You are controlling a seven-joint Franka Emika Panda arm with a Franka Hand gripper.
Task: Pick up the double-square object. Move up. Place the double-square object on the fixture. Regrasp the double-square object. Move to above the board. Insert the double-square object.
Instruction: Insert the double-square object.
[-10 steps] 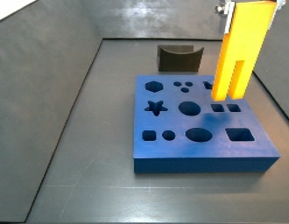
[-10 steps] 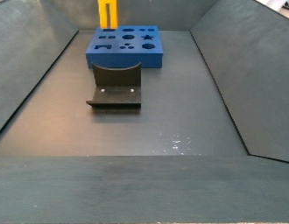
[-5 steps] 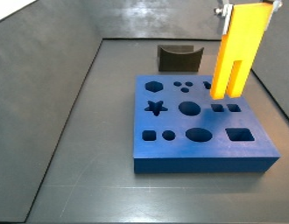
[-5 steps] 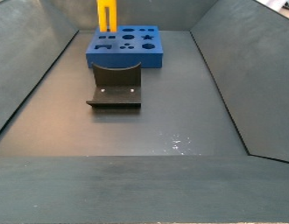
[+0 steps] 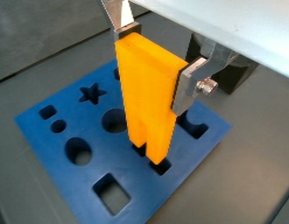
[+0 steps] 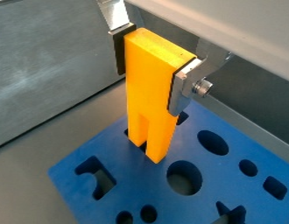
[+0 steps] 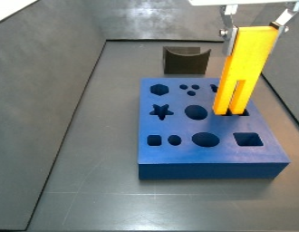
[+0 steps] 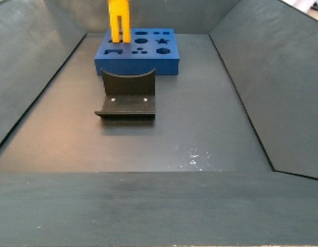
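The double-square object (image 7: 251, 72) is a long yellow-orange block standing upright over the blue board (image 7: 213, 156). Its two lower ends are just above the pair of small square cutouts near the board's right edge. My gripper (image 7: 254, 25) is shut on the block's top end. In both wrist views the silver fingers (image 5: 193, 80) (image 6: 186, 80) press its two sides, with the gripper (image 5: 158, 57) (image 6: 153, 63) centred over it. The block (image 5: 147, 96) (image 6: 151, 96) hides the cutouts under it. It also shows in a side view (image 8: 118, 21) at the board's (image 8: 162, 66) far left.
The dark fixture (image 7: 186, 61) (image 8: 127, 99) stands on the floor beside the board. Grey bin walls rise on all sides. The board has other cutouts: a star (image 7: 162, 112), circles, an oval (image 7: 206, 140) and a square (image 7: 247, 140).
The gripper and the block have moved straight down. The block's lower ends came down close to the two square cutouts.
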